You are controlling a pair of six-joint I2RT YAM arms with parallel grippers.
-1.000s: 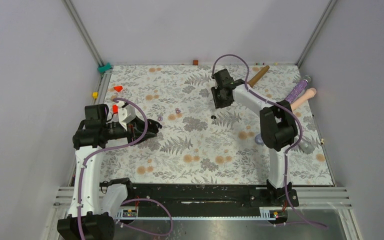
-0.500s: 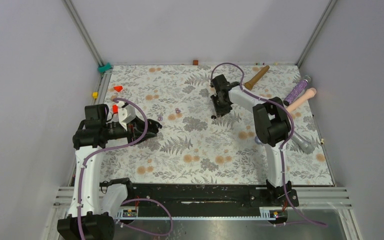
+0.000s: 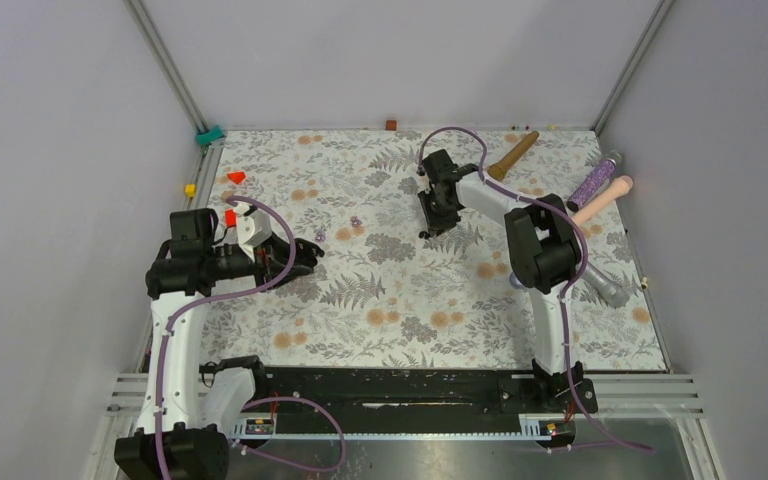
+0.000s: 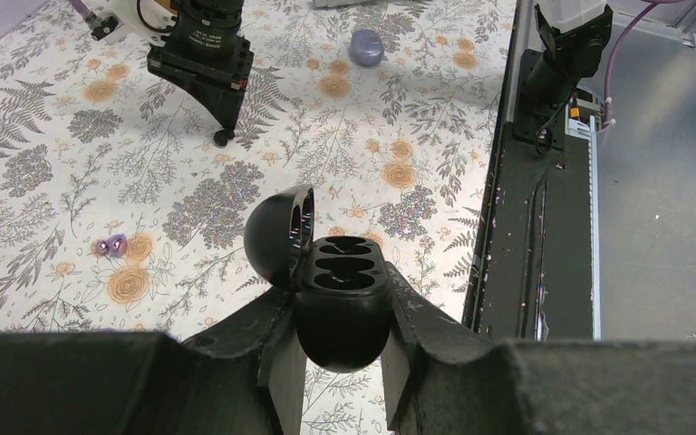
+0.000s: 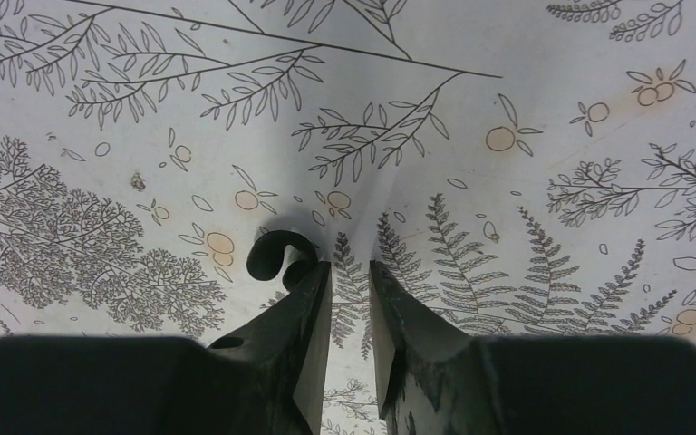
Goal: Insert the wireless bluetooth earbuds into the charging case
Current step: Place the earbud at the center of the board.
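Mat (image 3: 410,300) edges distant; earbud (image 5: 275,253) flanks right end effector (image 5: 350,265).

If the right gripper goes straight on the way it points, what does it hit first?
The right gripper would probably meet the floral tablecloth, bare between its fingertips; the black earbud lies just outside one finger, likely only nudged.

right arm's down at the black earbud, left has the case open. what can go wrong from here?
1. The black earbud lies outside the right gripper, just beside one finger, and only cloth shows in the narrow gap. Closing would likely grab nothing or flick it away.
2. The tablecloth creases at the fingertips and may get pinched.
3. The left gripper holds the charging case by its rounded base, so pressing a bud in might twist it.
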